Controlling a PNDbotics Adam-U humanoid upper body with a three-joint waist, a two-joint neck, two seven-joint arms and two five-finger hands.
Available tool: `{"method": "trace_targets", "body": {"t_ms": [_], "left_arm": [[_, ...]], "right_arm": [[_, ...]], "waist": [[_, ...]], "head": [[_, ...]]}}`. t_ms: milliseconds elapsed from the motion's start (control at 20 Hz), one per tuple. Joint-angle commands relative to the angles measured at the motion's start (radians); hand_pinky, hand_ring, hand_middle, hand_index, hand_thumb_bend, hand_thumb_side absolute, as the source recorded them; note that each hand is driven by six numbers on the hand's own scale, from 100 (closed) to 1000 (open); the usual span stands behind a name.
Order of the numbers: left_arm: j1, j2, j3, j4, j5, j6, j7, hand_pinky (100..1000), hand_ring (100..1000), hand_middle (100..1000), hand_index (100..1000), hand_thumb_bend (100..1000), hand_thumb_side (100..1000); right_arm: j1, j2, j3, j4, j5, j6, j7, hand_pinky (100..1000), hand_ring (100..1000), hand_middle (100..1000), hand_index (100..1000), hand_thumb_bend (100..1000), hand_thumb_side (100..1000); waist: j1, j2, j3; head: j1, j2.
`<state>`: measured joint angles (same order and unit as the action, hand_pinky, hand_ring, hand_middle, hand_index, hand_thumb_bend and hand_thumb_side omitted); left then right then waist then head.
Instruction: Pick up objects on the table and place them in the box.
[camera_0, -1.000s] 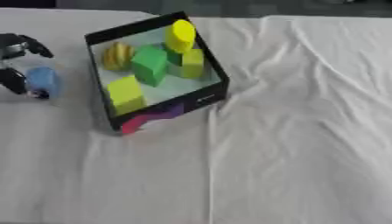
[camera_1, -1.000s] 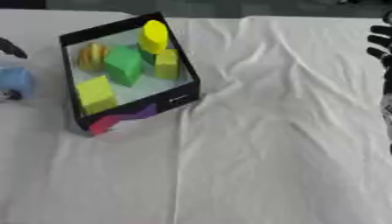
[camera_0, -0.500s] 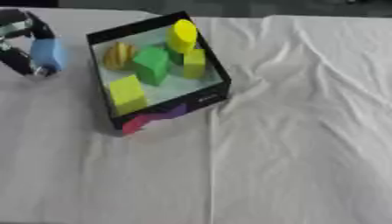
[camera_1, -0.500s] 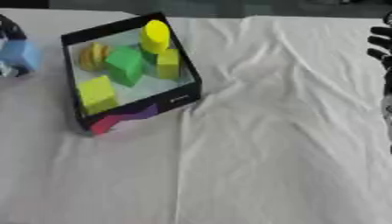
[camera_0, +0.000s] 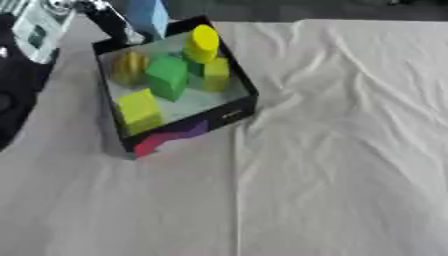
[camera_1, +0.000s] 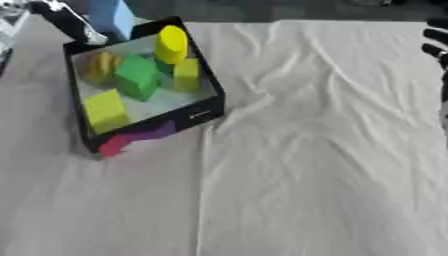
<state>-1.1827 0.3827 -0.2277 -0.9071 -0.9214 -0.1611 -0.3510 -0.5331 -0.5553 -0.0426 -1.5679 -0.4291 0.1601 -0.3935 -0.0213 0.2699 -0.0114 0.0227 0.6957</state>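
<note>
Left hand (camera_0: 103, 20), black with silver parts, sits at the top left of the view with its fingers closed round a light-blue block (camera_0: 147, 16), holding it above the far rim of the box; how far over the rim it reaches cannot be told. Right hand (camera_1: 435, 42) shows only as dark fingers at the right edge, and whether they are straight or curled cannot be told.

Going down in size: the white, creased cloth-covered worktop (camera_0: 350, 150) fills most of the view. The black cardboard box (camera_0: 194, 124), with a purple and pink mark on its near wall, stands at upper left. Inside lie a green block (camera_0: 166, 77), a yellow-green cube (camera_0: 138, 110), a tall yellow cylinder (camera_0: 202, 42), a yellow block (camera_0: 215, 74) and a striped yellowish croissant (camera_0: 129, 66).

By my reading this is the placing step: the blue block needs carrying over the open interior, then releasing into free space near the back.
</note>
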Motion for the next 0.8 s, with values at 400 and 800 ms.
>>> {"method": "trace_targets", "body": {"t_ms": [400, 800], "left_arm": [[-0.002, 0.027, 0.041, -0.081, 0.003, 0.028, 0.179, 870, 840, 814, 935, 646, 741], [0.21, 0.213, 0.12, -0.525, 0.56, 0.223, 0.299, 806, 752, 777, 850, 100, 617]], "right_arm": [[0.005, -0.027, -0.013, -0.019, -0.004, -0.008, 0.002, 834, 815, 711, 833, 100, 732], [0.041, -0.055, -0.037, -0.039, 0.009, -0.029, -0.016, 832, 816, 713, 834, 100, 691]], "waist": [[-0.005, -0.039, 0.02], [-0.005, -0.07, 0.06]], "head": [[-0.036, 0.007], [-0.09, 0.042]]}}
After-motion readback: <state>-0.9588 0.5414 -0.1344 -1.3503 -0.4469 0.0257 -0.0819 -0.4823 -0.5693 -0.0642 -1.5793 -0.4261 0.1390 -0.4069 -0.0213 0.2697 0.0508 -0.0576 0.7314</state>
